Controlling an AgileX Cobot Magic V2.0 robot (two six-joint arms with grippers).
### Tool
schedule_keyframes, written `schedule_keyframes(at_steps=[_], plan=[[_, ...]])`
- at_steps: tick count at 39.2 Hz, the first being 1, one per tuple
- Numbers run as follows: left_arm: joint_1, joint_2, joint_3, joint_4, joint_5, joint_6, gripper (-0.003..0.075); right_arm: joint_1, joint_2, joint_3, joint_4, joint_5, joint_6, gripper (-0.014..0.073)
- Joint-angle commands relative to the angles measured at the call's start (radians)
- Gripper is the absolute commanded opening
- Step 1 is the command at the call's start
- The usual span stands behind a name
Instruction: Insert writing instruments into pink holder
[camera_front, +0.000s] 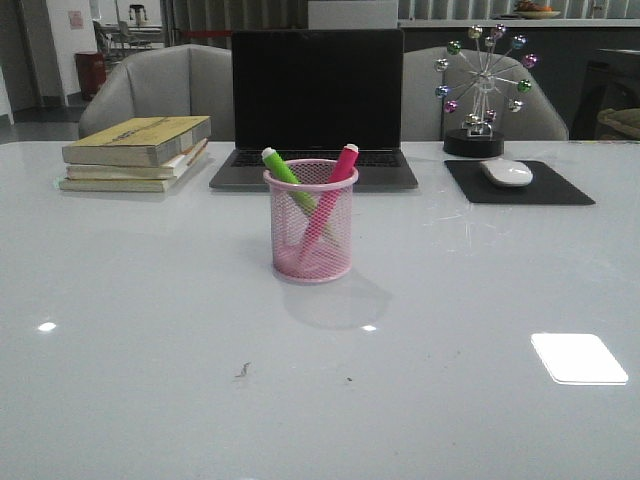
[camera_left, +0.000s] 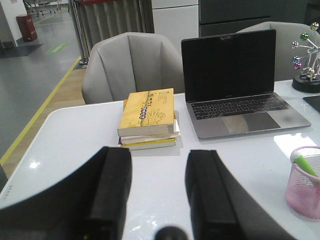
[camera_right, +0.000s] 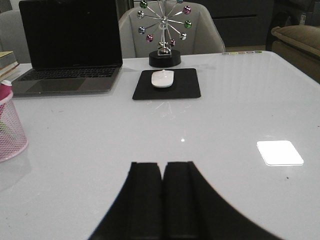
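Green marker (camera_front: 281, 167) and magenta marker (camera_front: 336, 179) crossed inside round pink wire-mesh cup (camera_front: 311, 235). Well apart from both grippers. Left gripper (camera_left: 159, 200) part open, empty; right gripper (camera_right: 162, 200) pressed closed, empty.

1. The white table (camera_front: 150, 340) is seen to be glossy, with lamps mirrored in it.
2. The pink holder (camera_front: 310, 245) is made of fine wire mesh.
3. The green marker (camera_front: 283, 168) and pink marker (camera_front: 340, 167) look like smooth plastic.
4. The mouse pad (camera_front: 545, 190) appears matt; the mouse (camera_front: 506, 172) glossy.
5. The books (camera_front: 135, 152) show paper covers.
6. The laptop (camera_front: 315, 100) casing looks like brushed metal.
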Motion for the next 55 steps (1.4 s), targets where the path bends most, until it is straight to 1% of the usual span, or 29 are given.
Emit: schedule_keyframes(at_steps=[1, 20, 21, 22, 24, 25, 26, 27, 28, 31, 34, 40, 42, 48, 51, 55], plan=[[0.002, -0.001, -0.028, -0.007, -0.082, -0.001, 0.033, 0.003, -0.019, 0.0, -0.009, -0.078, 0.0, 0.0056], [0.002, -0.001, -0.028, -0.005, -0.085, -0.001, 0.0328, 0.003, -0.019, 0.0, -0.009, -0.078, 0.0, 0.0056], [0.002, -0.001, -0.028, -0.005, -0.084, -0.001, 0.0318, 0.003, -0.019, 0.0, -0.009, -0.078, 0.0, 0.0056], [0.002, -0.001, -0.028, -0.005, -0.078, -0.001, 0.0291, 0.003, -0.019, 0.0, -0.009, -0.078, 0.0, 0.0056], [0.002, -0.001, -0.028, -0.01, -0.077, -0.001, 0.0196, 0.003, -0.019, 0.0, -0.009, -0.078, 0.0, 0.0056], [0.002, -0.003, -0.028, -0.01, -0.079, -0.001, 0.0137, 0.003, -0.019, 0.0, -0.009, -0.078, 0.0, 0.0056], [0.002, -0.005, -0.028, -0.01, -0.081, -0.001, 0.0099, 0.003, -0.019, 0.0, -0.009, -0.078, 0.0, 0.0056], [0.002, -0.012, -0.028, -0.01, -0.081, -0.001, 0.0087, 0.003, -0.019, 0.0, -0.009, -0.078, 0.0, 0.0056], [0.002, -0.02, -0.028, -0.01, -0.082, -0.001, 0.0105, 0.003, -0.019, 0.0, -0.009, -0.078, 0.0, 0.0056], [0.004, -0.059, -0.027, -0.007, -0.083, -0.001, 0.0099, 0.003, -0.019, 0.0, -0.009, -0.078, 0.0, 0.0056], [0.01, -0.111, -0.007, -0.018, -0.115, -0.008, 0.0099, 0.003, -0.019, 0.0, -0.009, -0.078, 0.0, 0.0056], [0.027, -0.213, 0.097, -0.119, -0.203, -0.009, 0.0099, 0.003, -0.019, 0.0, -0.009, -0.078, 0.0, 0.0056], [0.032, -0.27, 0.157, -0.142, -0.226, -0.009, 0.0099, 0.003, -0.019, 0.0, -0.009, -0.078, 0.0, 0.0056], [0.037, -0.367, 0.271, -0.117, -0.226, -0.009, 0.0099, 0.003, -0.019, 0.0, -0.009, -0.078, 0.0, 0.0056], [0.037, -0.379, 0.31, -0.086, -0.226, -0.009, 0.0099, 0.003, -0.019, 0.0, -0.009, -0.078, 0.0, 0.0056], [0.037, -0.379, 0.341, -0.081, -0.216, -0.009, 0.0099, 0.003, -0.019, 0.0, -0.009, -0.078, 0.0, 0.0056]])
